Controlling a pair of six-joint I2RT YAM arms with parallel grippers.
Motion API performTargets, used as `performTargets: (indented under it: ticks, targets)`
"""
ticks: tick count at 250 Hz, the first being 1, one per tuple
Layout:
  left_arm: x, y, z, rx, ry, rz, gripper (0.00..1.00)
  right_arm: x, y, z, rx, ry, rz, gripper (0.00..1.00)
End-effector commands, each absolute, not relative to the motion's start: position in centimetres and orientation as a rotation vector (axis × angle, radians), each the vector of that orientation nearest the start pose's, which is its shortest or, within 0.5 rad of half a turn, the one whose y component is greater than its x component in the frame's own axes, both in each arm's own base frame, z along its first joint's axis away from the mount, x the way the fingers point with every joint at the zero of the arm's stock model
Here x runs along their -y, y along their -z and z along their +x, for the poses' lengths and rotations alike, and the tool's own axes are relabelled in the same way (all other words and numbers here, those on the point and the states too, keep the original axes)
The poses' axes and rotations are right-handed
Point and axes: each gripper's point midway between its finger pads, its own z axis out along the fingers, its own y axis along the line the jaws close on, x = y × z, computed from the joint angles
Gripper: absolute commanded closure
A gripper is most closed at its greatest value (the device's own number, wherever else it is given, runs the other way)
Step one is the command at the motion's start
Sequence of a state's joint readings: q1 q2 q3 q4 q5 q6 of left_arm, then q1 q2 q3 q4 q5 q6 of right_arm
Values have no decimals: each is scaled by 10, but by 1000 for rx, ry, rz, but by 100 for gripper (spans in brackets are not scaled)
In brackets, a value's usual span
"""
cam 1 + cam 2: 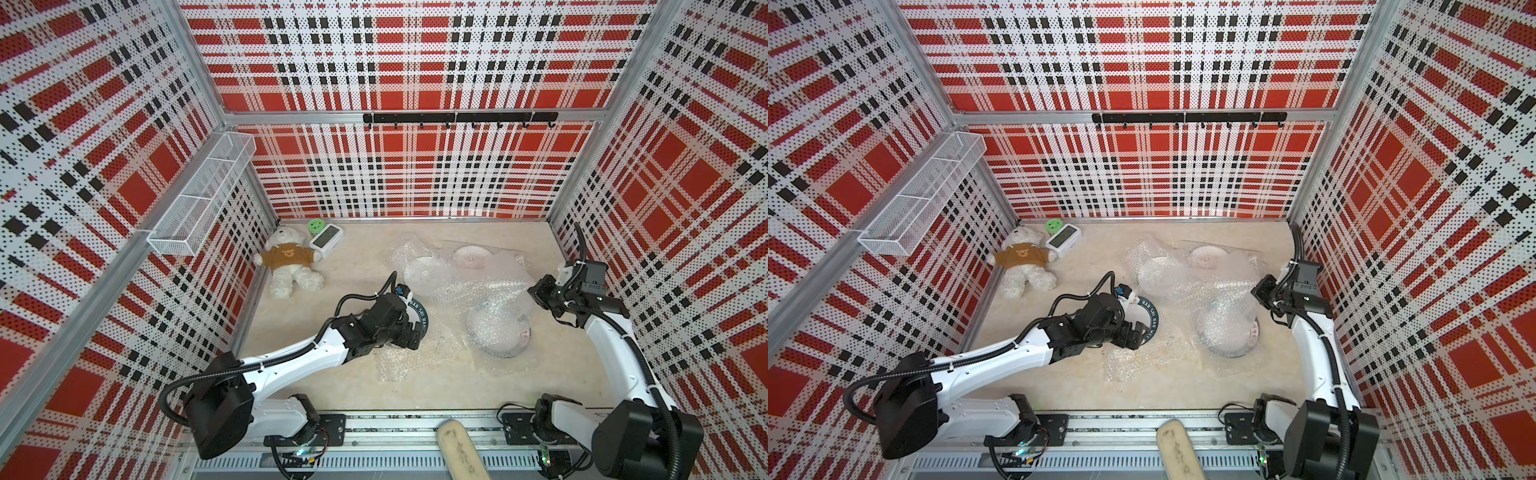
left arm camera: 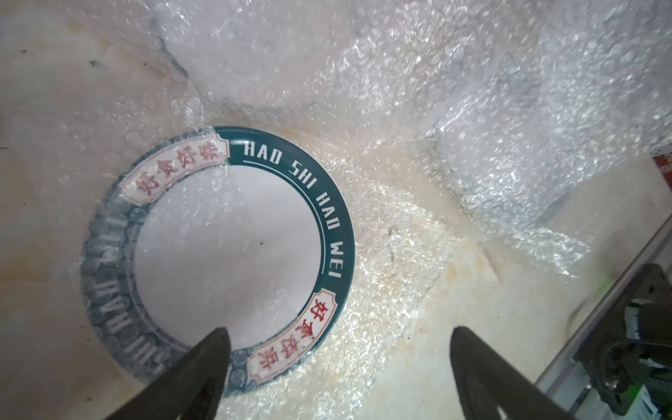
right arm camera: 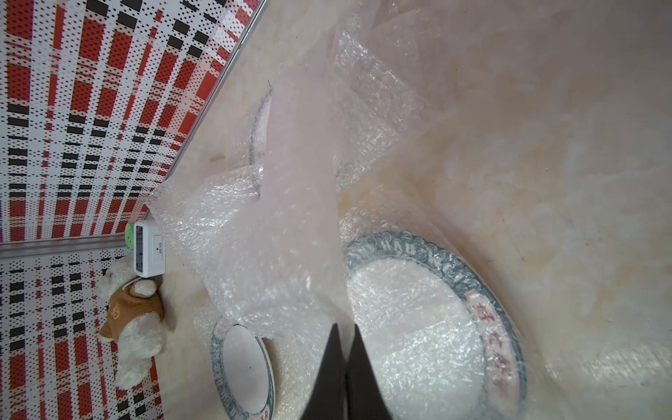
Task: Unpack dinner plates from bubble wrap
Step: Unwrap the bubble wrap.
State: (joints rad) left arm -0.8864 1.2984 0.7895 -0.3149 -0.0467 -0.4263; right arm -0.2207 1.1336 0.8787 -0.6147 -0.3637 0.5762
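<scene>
A dinner plate (image 2: 225, 247) with a dark teal lettered rim band lies flat on the table, one half under a film of bubble wrap. My left gripper (image 2: 338, 331) hovers open above its edge, one finger over the rim and the other over bare table beside it. In both top views this plate (image 1: 420, 316) peeks out from under the left wrist. My right gripper (image 3: 345, 327) is shut on a raised fold of bubble wrap (image 3: 302, 182). That sheet drapes over a second banded plate (image 3: 418, 327). Two more plates (image 1: 424, 270) (image 1: 469, 255) lie among wrap further back.
A teddy bear (image 1: 291, 262), a white clock (image 1: 326, 240) and a green round thing (image 1: 316, 226) sit in the back left corner. A wire basket (image 1: 203, 191) hangs on the left wall and a hook rail (image 1: 459, 118) on the back wall. A pale rounded handle (image 1: 459, 453) juts in at the front edge.
</scene>
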Motion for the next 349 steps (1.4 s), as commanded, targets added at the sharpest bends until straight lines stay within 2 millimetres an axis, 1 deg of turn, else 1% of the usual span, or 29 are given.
performTargets:
  ticks: [1, 14, 22, 26, 28, 33, 43, 49, 51, 61, 76, 84, 97, 119, 131, 145, 157, 172, 191, 212, 235, 247, 257, 277, 307, 349]
  targets:
    - [273, -116, 232, -2424, 428, 581, 5, 16, -150, 320, -2321, -588, 865, 89]
    - [275, -113, 230, -2431, 395, 594, 6, 17, -143, 323, -2320, -603, 878, 85]
    - [275, -111, 229, -2436, 377, 594, 6, 18, -140, 325, -2315, -609, 885, 78]
    - [274, -110, 229, -2439, 370, 590, 6, 19, -139, 325, -2311, -606, 889, 73]
    - [275, -110, 228, -2440, 367, 592, 6, 19, -138, 325, -2312, -606, 891, 72]
    - [275, -109, 227, -2443, 364, 591, 6, 20, -138, 327, -2306, -601, 891, 68]
    - [275, -106, 225, -2451, 360, 591, 7, 22, -139, 329, -2303, -592, 889, 64]
    - [274, -104, 224, -2455, 355, 585, 7, 23, -140, 330, -2300, -589, 890, 60]
    - [274, -104, 223, -2456, 351, 584, 7, 24, -141, 330, -2298, -587, 886, 57]
    - [272, -102, 222, -2463, 335, 573, 8, 25, -144, 332, -2294, -580, 880, 51]
    - [268, -99, 220, -2470, 310, 558, 8, 29, -154, 335, -2281, -557, 860, 42]
    - [267, -98, 218, -2469, 298, 551, 8, 30, -160, 336, -2272, -541, 847, 39]
    - [265, -98, 216, -2460, 279, 548, 9, 32, -173, 337, -2252, -521, 815, 33]
    - [263, -95, 210, -2451, 239, 561, 9, 29, -200, 337, -2212, -511, 743, 26]
    - [261, -91, 205, -2456, 205, 569, 9, 22, -215, 337, -2204, -490, 682, 20]
    - [256, -86, 202, -2467, 161, 557, 11, 6, -230, 335, -2215, -478, 595, 14]
    - [250, -84, 199, -2472, 135, 533, 12, -13, -240, 336, -2224, -503, 507, 9]
    - [246, -80, 196, -2478, 129, 491, 13, -44, -245, 335, -2246, -573, 405, 4]
    - [244, -72, 192, -2494, 139, 446, 15, -83, -240, 333, -2285, -669, 287, 0]
    - [244, -63, 188, -2510, 118, 431, 17, -121, -228, 327, -2327, -763, 186, 0]
    - [250, -56, 184, -2508, 95, 442, 18, -153, -212, 320, -2355, -849, 120, 0]
    - [252, -50, 182, -2513, 85, 447, 18, -166, -202, 316, -2375, -882, 96, 0]
    - [253, -46, 182, -2523, 73, 446, 19, -173, -192, 314, -2400, -896, 89, 0]
    - [253, -39, 180, -2532, 29, 447, 22, -182, -181, 311, -2417, -933, 92, 0]
    - [249, -39, 178, -2514, -51, 438, 24, -183, -174, 309, -2421, -941, 104, 0]
    - [249, -36, 176, -2514, -76, 423, 28, -189, -162, 309, -2448, -975, 108, 0]
